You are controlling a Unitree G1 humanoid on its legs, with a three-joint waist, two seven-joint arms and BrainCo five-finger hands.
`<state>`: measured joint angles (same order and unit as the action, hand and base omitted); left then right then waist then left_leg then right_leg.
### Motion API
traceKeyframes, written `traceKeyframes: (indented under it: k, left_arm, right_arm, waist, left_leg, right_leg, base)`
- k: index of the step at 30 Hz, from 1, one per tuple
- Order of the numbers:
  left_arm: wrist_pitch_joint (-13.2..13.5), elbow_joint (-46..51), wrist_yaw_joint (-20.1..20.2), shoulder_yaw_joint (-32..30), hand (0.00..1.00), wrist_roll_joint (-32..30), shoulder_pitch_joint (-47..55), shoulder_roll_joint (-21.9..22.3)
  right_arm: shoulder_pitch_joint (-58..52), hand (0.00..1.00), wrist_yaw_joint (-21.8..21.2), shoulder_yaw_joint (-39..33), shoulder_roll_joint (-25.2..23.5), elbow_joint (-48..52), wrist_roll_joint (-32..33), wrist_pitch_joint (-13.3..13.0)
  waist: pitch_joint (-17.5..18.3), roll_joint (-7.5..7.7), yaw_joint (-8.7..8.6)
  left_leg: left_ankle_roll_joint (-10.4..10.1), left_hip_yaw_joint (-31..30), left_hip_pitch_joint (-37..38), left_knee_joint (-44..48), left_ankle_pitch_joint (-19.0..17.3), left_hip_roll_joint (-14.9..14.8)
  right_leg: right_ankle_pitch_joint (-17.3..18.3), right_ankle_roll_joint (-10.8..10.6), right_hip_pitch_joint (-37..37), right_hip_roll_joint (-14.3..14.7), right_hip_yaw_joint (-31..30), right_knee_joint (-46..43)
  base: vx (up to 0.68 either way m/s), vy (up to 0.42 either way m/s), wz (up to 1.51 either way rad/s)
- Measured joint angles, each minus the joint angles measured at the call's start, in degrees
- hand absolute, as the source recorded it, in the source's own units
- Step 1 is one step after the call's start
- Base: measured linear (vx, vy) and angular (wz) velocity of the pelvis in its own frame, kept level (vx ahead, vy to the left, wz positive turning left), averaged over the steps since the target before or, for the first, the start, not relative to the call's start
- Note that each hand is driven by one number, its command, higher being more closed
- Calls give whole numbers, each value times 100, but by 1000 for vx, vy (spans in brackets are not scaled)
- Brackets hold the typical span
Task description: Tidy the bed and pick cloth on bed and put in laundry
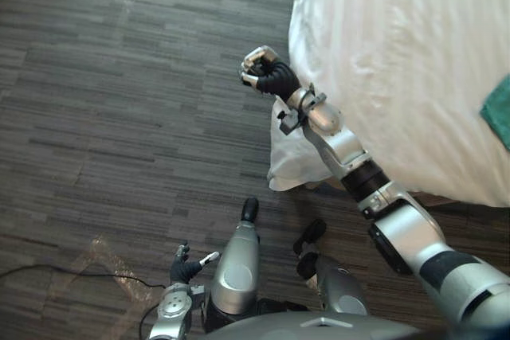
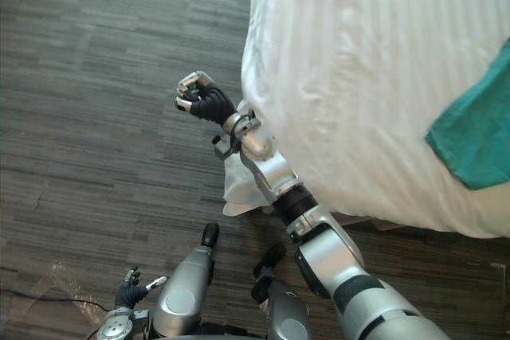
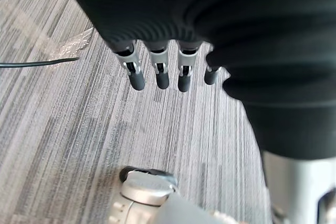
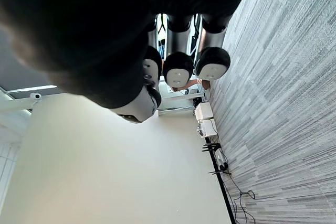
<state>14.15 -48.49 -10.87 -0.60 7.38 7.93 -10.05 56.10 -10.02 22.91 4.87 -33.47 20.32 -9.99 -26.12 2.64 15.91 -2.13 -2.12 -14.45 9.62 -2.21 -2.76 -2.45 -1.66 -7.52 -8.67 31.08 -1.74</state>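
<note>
Nearest, low beside the robot, the left hand (image 1: 185, 264) is hanging over the grey striped carpet (image 1: 119, 117), its fingers (image 3: 157, 72) reaching down straight and slightly apart, touching nothing. Further out, the right hand (image 2: 199, 95) is hovering just beside the corner of the one bed (image 1: 382, 53), its fingers curling into a fist. It seems to be gripping nothing, though the palm is hard to read. Under that forearm, a fold of the white sheet (image 1: 291, 161) is drooping off the bed's corner toward the carpet. Farthest, one green cloth (image 2: 476, 134) is lying on top of the bed, well apart from both hands.
</note>
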Motion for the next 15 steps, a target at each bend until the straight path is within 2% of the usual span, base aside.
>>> traceKeyframes:
  k: [5, 6, 8, 9, 12, 15]
  left_arm:
    - [77, -7, 266, 15, 0, -3, -330, 69]
    - [134, -23, 396, 50, 0, 0, -538, 108]
    - [201, -59, 467, 53, 0, 12, -664, 147]
    - [281, -139, 509, 63, 0, 39, -827, 190]
    - [307, -338, 583, 207, 0, 38, -1123, 219]
    - [441, -477, 569, 268, 0, 38, -1447, 438]
  right_arm:
    - [529, 100, 379, -425, 88, -505, 145, 106]
    - [625, 100, 517, -589, 226, -714, 139, 110]
    - [680, 100, 637, -722, 318, -887, 136, 139]
    - [703, 100, 793, -892, 438, -1030, 127, 170]
    - [703, 100, 1022, -1158, 643, -1316, 133, 169]
    - [700, 100, 1259, -1582, 897, -1589, 235, 167]
  waist:
    - [-138, -242, 139]
    - [-221, -394, 238]
    - [-279, -512, 263]
    - [-332, -624, 274]
    - [-393, -758, 315]
    - [-453, -913, 330]
  left_leg:
    - [38, -145, -605, 161, 63, 92]
    - [56, -157, -833, 221, 98, 121]
    - [68, -166, -1049, 285, 125, 150]
    - [79, -176, -1300, 290, 195, 181]
    - [76, -180, -1667, 370, 243, 185]
    - [62, -152, -2070, 392, 333, 176]
  right_leg:
    - [19, -9, -493, -150, 161, -210]
    - [50, 9, -749, -200, 174, -383]
    - [113, 8, -1001, -278, 175, -581]
    - [151, 26, -1317, -364, 173, -784]
    - [168, 53, -1711, -408, 165, -941]
    - [207, 114, -2211, -457, 91, -1156]
  base:
    - [-5, 56, 24]
    - [-52, 63, 11]
    - [-77, 66, 11]
    - [-82, 54, 11]
    - [-74, 18, 4]
    - [-55, -12, -3]
